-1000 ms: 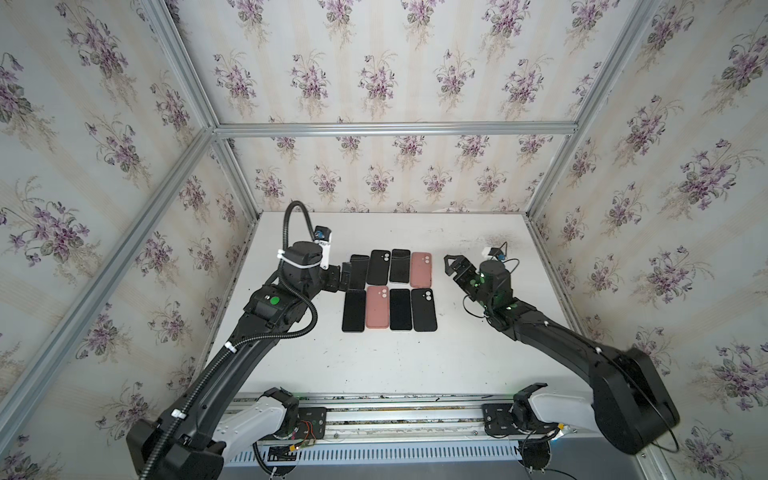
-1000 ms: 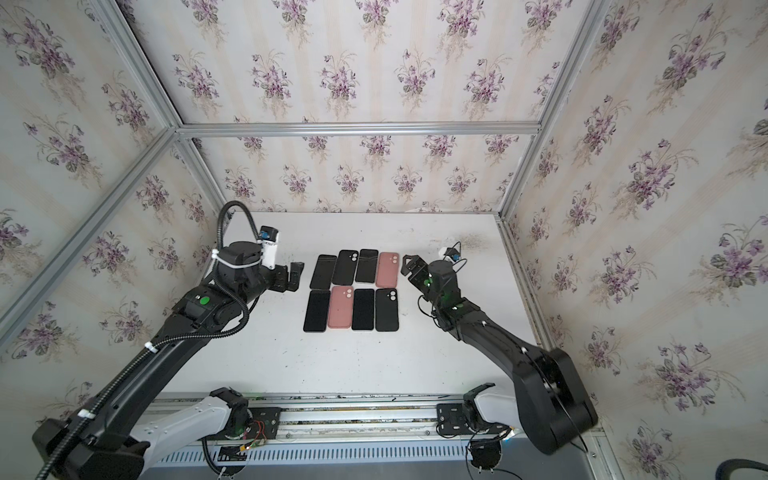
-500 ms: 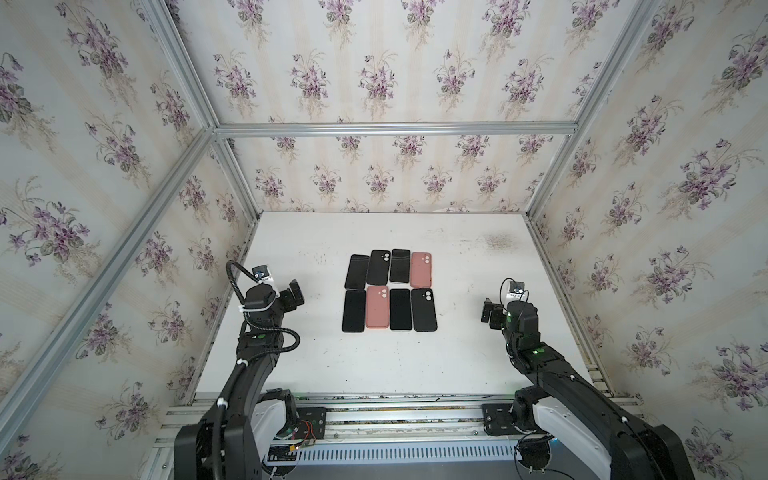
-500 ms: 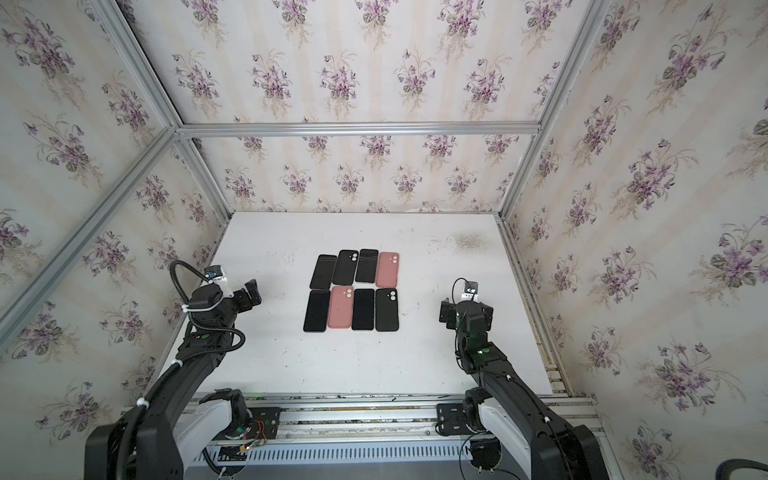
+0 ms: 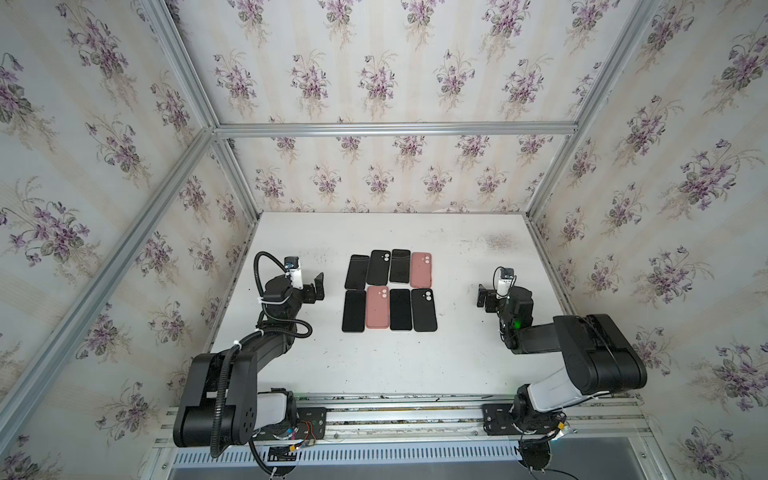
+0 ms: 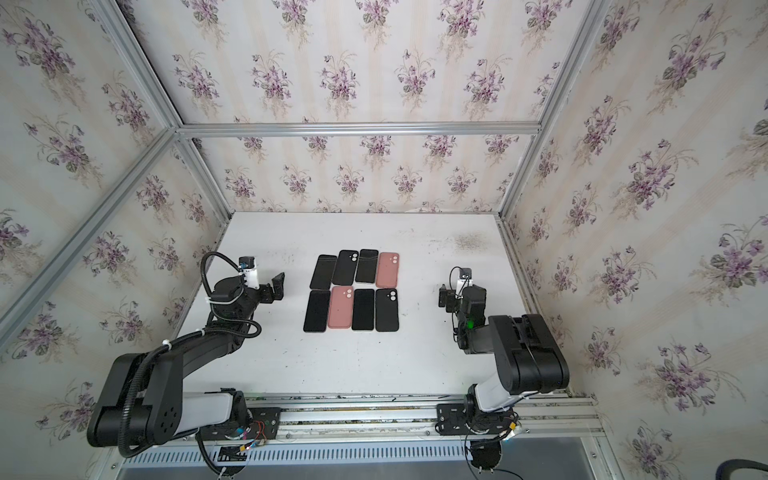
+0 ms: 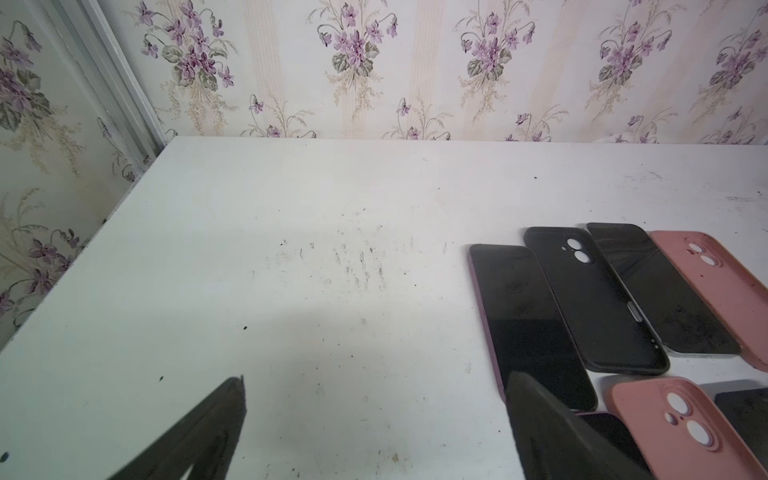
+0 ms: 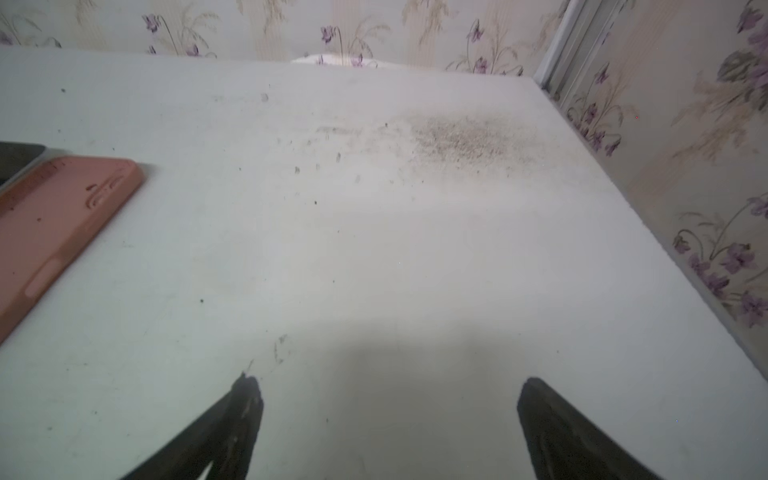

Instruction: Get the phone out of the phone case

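Alu rail along the front edge carries both arm bases. Past it is a white table, scuffed. Mid-table sits a 2x4 grid of flat items, packed side by side.

Near row, L to R: 1st phone screen up, near pink case open side up, 2nd phone screen up, near black case open side up.

L gripper hangs near the grid's L side, approx level w/ the seam between rows, not touching. Its jaws are wide apart w/ nothing between. R gripper is well off the grid's R side, jaws likewise apart and empty, over bare table.

Far row, L to R: 3rd phone, far black case, 4th phone, far pink case. Each phone lies beside a case. The cases' lens holes show pale.

Further back on the R is a grey speckled stain, then the floral wall.
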You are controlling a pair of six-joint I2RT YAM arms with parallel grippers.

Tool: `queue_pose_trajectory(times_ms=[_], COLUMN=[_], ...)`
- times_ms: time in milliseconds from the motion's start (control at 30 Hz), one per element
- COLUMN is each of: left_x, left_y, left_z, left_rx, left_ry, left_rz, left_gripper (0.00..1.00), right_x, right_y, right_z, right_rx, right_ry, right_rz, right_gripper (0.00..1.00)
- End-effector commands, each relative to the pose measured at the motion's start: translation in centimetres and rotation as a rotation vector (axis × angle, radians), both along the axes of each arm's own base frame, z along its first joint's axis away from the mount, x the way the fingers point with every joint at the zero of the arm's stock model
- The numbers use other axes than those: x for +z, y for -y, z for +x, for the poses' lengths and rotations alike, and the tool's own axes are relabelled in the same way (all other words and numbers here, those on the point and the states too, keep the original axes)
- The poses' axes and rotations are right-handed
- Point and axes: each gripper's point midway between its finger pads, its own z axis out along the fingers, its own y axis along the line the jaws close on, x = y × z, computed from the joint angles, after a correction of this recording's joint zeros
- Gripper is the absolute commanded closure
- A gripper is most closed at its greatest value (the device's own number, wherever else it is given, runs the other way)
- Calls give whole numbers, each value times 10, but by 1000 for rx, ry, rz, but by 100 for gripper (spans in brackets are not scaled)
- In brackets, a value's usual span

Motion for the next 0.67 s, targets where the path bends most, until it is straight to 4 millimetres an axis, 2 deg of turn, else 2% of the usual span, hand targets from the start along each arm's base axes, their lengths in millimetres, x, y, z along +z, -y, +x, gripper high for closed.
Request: queue_pose_trajectory(times_ms=[0, 33, 100, 200, 367, 633], left_x=[13, 14, 13, 14, 14, 15], left_y=[0, 0, 0, 0, 0, 0], left_z=[5, 5, 4, 4, 4, 3], left_rx=[-6, -5, -5, -6, -6, -5], left_ry=[52, 54, 54, 56, 59, 61], left_rz=[23, 23, 23, 25, 23, 23], left_gripper=[0, 0, 0, 0, 0, 0], right_x=[26, 22, 27, 29, 30, 30], right_y=[-10, -10, -11, 3, 9, 6], right_z=[20, 18, 20, 14, 6, 10], right_rx=[32, 33, 36, -51, -87, -68], right_ry=[83, 48, 98, 112, 146, 135], right_rz=[0, 6, -3, -3, -5, -6], right_gripper=[0, 0, 0, 0, 0, 0])
